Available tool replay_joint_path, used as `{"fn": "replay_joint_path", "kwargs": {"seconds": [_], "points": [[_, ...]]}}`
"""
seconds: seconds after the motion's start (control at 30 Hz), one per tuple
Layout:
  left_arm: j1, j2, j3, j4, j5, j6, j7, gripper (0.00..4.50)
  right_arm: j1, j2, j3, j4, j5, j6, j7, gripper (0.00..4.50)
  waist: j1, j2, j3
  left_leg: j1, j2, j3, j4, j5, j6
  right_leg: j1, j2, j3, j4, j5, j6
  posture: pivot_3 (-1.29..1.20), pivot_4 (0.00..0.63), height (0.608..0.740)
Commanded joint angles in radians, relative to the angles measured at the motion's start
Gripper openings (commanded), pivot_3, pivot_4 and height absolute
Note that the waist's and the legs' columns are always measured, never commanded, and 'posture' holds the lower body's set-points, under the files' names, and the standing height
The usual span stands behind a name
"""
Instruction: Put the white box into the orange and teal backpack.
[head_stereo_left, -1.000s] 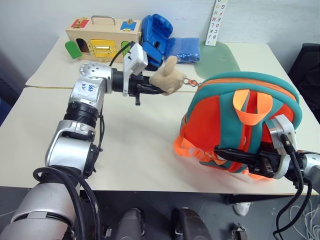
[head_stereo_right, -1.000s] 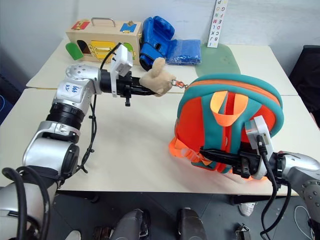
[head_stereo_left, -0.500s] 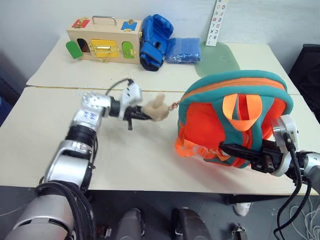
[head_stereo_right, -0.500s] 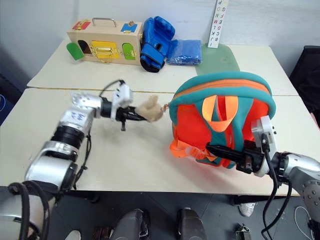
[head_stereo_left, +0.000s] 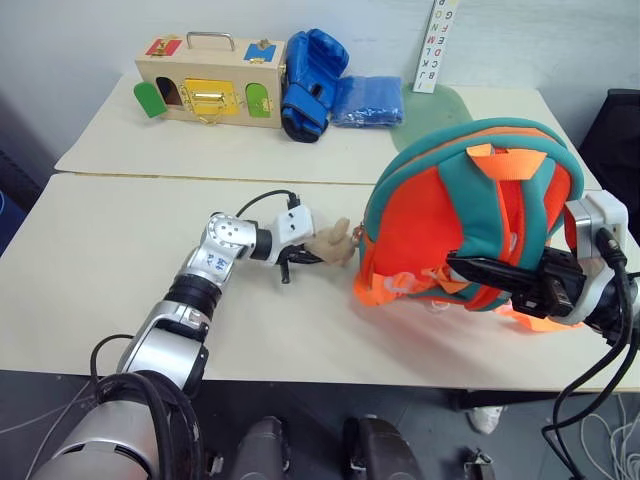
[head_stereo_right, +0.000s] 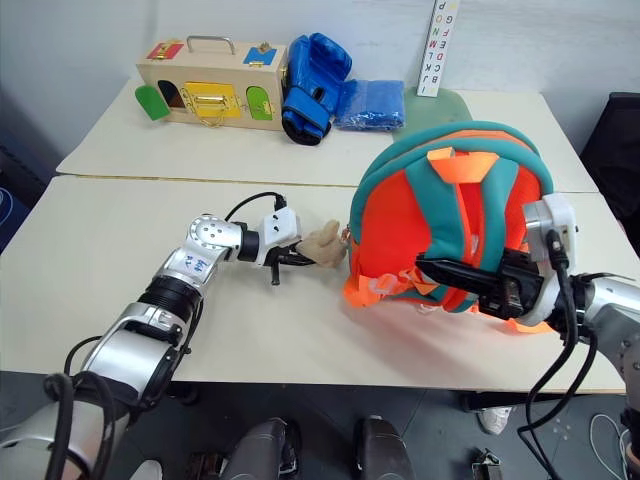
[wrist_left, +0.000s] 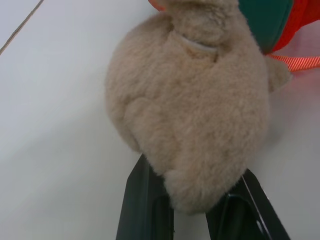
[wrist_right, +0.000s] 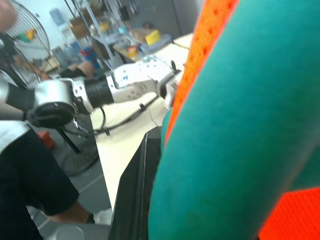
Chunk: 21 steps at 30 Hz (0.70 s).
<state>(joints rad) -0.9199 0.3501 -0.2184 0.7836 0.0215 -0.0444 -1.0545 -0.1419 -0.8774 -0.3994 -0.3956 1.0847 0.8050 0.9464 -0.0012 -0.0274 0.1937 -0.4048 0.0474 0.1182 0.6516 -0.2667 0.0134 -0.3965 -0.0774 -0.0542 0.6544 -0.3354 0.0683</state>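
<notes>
- Since a second ago, the left gripper (head_stereo_left: 318, 256) has come down from mid-air to table height, bringing the tan plush toy (head_stereo_left: 333, 243) with it; the toy now lies on the table right beside the backpack's left side.
- The orange and teal backpack (head_stereo_left: 470, 215) has tipped and swung, its teal-trimmed back with the orange straps (head_stereo_left: 520, 215) still facing the near edge and its near end raised off the surface; it sits at the near right of the near table (head_stereo_left: 90, 260).
- The left gripper's two black fingers (wrist_left: 145, 200) are clamped on the toy's lower end.
- The right gripper (head_stereo_left: 480, 272) is closed on the backpack, pinching its teal fabric at the lower near side.
- Open room: the near table's left half is bare from the seam between the two tables to the near edge; the backpack's near right part stops short of the near edge by the right arm.
- On the far table (head_stereo_left: 120, 130) stand a wooden box with coloured doors (head_stereo_left: 208, 78), a blue boxing glove (head_stereo_left: 312, 70) and a folded blue cloth (head_stereo_left: 366, 100), all well apart from the backpack; a green mat (head_stereo_left: 435, 112) lies just beyond its top.
- A white letter strip (head_stereo_left: 432, 45) leans on the wall; letters such as G, F, P, N, M, L, K, J can be read.
- A person in dark clothes (wrist_right: 30, 175) stands beside the table in the right wrist view.
</notes>
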Motion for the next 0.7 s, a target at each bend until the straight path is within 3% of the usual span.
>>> {"fn": "replay_joint_path", "kwargs": {"seconds": [0.03, 0.07, 0.1, 0.23, 0.4, 0.43, 0.53, 0.7], "points": [[0.045, 0.014, 0.045, -0.153, -0.089, 0.137, -0.057, 0.49, 0.005, -0.011, 0.057, -0.006, -0.154, -0.070, -0.040, 0.70, -0.003, 0.000, 0.000, 0.000, 0.000, 0.000, 0.000, 0.000, 0.000, 0.000, 0.000, 0.000, 0.000, 0.000, 0.000, 0.00, 0.150, 0.740], [0.059, 0.026, 0.061, -0.213, -0.119, 0.194, -0.071, 0.49, 0.012, -0.019, 0.075, 0.003, -0.197, -0.090, -0.033, 0.99, -0.004, 0.000, 0.000, 0.000, 0.000, 0.000, 0.000, 0.000, 0.000, 0.000, 0.000, 0.000, 0.000, 0.000, 0.000, 0.00, 0.150, 0.740], [0.082, 0.051, 0.083, -0.295, -0.161, 0.272, -0.094, 1.12, 0.027, -0.032, 0.069, 0.013, -0.212, -0.095, -0.013, 1.36, -0.004, 0.000, 0.000, 0.000, 0.000, 0.000, 0.000, 0.000, 0.000, -0.001, 0.000, 0.000, 0.000, 0.000, 0.000, 0.00, 0.150, 0.740], [0.189, 0.182, 0.191, -0.576, -0.307, 0.526, -0.126, 2.36, 0.106, -0.105, -0.044, 0.089, -0.248, -0.120, 0.096, 2.71, -0.006, 0.000, 0.000, 0.000, 0.001, 0.000, -0.001, 0.004, -0.007, -0.001, 0.001, 0.001, 0.001, 0.000, 0.000, 0.00, 0.150, 0.740], [0.326, 0.362, 0.348, -0.783, -0.458, 0.733, -0.138, 3.97, 0.209, -0.242, -0.252, 0.254, -0.267, -0.111, 0.298, 4.48, -0.003, 0.000, 0.000, 0.002, 0.000, 0.000, -0.001, 0.003, -0.006, 0.002, 0.000, 0.001, -0.001, 0.000, 0.000, 0.00, 0.150, 0.740], [0.374, 0.435, 0.416, -0.815, -0.508, 0.789, -0.176, 4.31, 0.233, -0.284, -0.320, 0.329, -0.283, -0.104, 0.357, 4.50, -0.004, 0.000, 0.000, 0.003, 0.000, 0.000, -0.002, 0.002, -0.004, 0.003, 0.000, 0.001, -0.001, 0.000, 0.000, 0.00, 0.150, 0.740], [0.466, 0.570, 0.562, -0.868, -0.604, 0.884, -0.201, 4.42, 0.253, -0.371, -0.410, 0.529, -0.352, -0.150, 0.460, 4.50, -0.009, 0.000, 0.000, 0.004, 0.001, 0.000, -0.004, 0.001, -0.003, 0.002, 0.001, 0.001, -0.002, -0.001, -0.001, 0.00, 0.150, 0.740], [0.498, 0.611, 0.687, -0.876, -0.678, 0.919, -0.134, 4.42, 0.154, -0.423, -0.373, 0.729, -0.409, -0.209, 0.488, 4.50, -0.003, 0.000, 0.000, 0.006, 0.000, 0.000, -0.004, 0.001, -0.003, 0.004, -0.001, 0.001, -0.002, -0.002, -0.003, 0.00, 0.150, 0.740]]}}
